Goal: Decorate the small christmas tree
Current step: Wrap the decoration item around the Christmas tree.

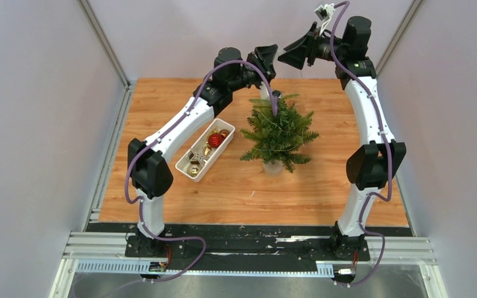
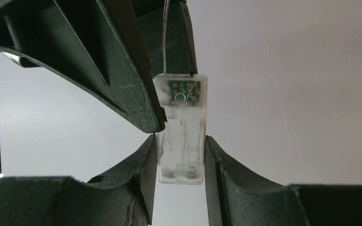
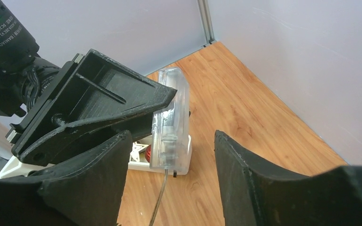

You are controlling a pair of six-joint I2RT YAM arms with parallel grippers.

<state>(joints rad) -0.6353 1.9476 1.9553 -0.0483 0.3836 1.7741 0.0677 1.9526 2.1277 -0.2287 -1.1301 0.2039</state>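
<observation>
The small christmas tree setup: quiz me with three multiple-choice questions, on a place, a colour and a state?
1. The white tray sits on which side of the small christmas tree? A left B right C behind
2. The round bauble in the tray is: A blue B red C silver
3. The clear battery box is: A in the tray B hung on the tree C gripped by the left pincer
Answers: 1 A, the top view shows it left. 2 B, plainly red. 3 C, pincer fingers press both its sides.
</observation>
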